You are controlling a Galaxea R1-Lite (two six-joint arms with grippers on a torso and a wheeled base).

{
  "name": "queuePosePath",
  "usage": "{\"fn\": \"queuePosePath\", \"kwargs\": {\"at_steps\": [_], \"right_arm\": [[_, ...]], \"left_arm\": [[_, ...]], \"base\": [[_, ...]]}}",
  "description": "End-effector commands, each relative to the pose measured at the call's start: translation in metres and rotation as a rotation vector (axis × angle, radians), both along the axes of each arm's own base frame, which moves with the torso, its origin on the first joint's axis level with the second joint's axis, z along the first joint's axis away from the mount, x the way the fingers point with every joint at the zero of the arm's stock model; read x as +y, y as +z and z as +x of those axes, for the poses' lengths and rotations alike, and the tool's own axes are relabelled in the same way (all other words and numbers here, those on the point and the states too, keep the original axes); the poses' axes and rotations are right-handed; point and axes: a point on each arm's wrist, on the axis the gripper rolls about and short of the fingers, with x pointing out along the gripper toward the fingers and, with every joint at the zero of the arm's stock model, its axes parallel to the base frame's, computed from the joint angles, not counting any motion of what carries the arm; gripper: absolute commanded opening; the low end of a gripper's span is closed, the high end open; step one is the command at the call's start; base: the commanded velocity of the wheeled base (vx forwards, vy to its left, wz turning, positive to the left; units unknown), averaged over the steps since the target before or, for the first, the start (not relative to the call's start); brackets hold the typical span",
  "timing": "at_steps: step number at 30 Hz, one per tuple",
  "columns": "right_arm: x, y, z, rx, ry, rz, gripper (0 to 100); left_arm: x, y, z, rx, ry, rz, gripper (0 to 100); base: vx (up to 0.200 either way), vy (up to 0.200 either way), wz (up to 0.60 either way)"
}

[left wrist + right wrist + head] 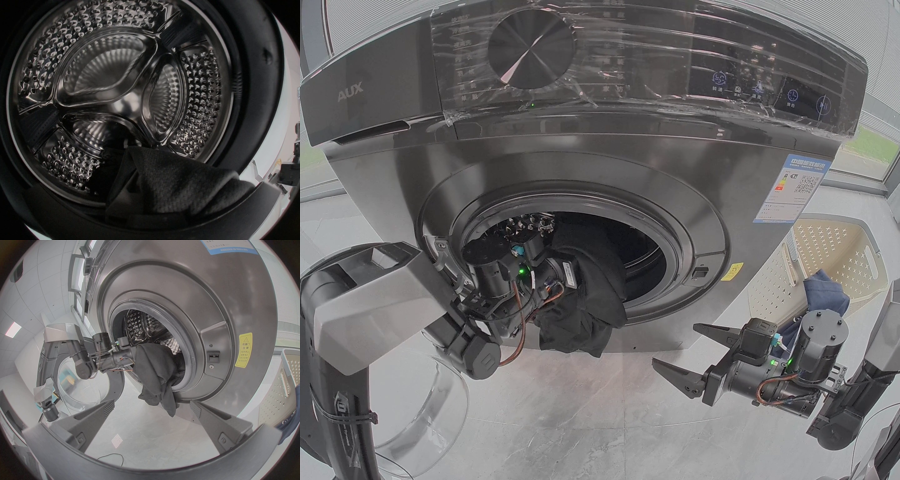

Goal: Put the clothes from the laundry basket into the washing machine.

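Head view: looks down on the washing machine (600, 156), smooth dark-grey sheet metal, with a round dial (531, 47) under crinkled clear film. Finds the round porthole open and the curved glass door (425, 406) standing out at the left. Places the left arm (506, 275) at the porthole's left edge, with a black garment (587, 294) draped over its end and over the lower lip, part inside and part hanging down the front. Has the left gripper, under that cloth, clenched. Finds the right gripper (679, 347) low before the machine's front, released, wedge-shaped fingers spread, holding nothing. Meets the laundry basket (862, 250) at the machine's right side: cream perforated plastic, with a crumpled blue garment (825, 294) in it.

Left wrist view: peers into the drum (125, 78), polished steel with a dimpled, holed wall and raised ribs. Shows the black garment's matte weave lying across the dark rubber seal (259, 78) at the mouth.

Right wrist view: adds the ribbed inner faces of the spread fingers (93, 418), a yellow sticker (243, 349) and a square latch (213, 356) beside the porthole.
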Motion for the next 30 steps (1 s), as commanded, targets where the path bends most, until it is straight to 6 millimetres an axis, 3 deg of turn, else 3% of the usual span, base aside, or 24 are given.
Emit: {"fn": "queuePosePath", "kwargs": {"at_steps": [1, 12, 23, 24, 30], "right_arm": [[0.001, -0.001, 0.0, 0.0, 0.003, -0.001, 100], [0.002, 0.0, 0.0, -0.002, 0.007, 0.0, 100], [0.003, 0.0, -0.001, -0.003, 0.009, 0.001, 100], [0.003, 0.0, -0.001, -0.003, 0.009, 0.001, 100], [0.003, 0.001, -0.001, -0.005, 0.01, 0.002, 100]], "left_arm": [[-0.009, -0.01, 0.038, 0.013, 0.025, -0.011, 0], [-0.022, 0.013, 0.088, -0.07, 0.097, -0.073, 0], [-0.029, 0.028, 0.105, -0.067, 0.136, -0.118, 0], [-0.029, 0.027, 0.105, -0.049, 0.137, -0.121, 100], [-0.024, 0.028, 0.078, 0.158, 0.141, -0.063, 100]], "base": [[0.0, 0.0, 0.0], [0.0, 0.0, 0.0], [0.0, 0.0, 0.0], [0.0, 0.0, 0.0], [0.0, 0.0, 0.0]]}}
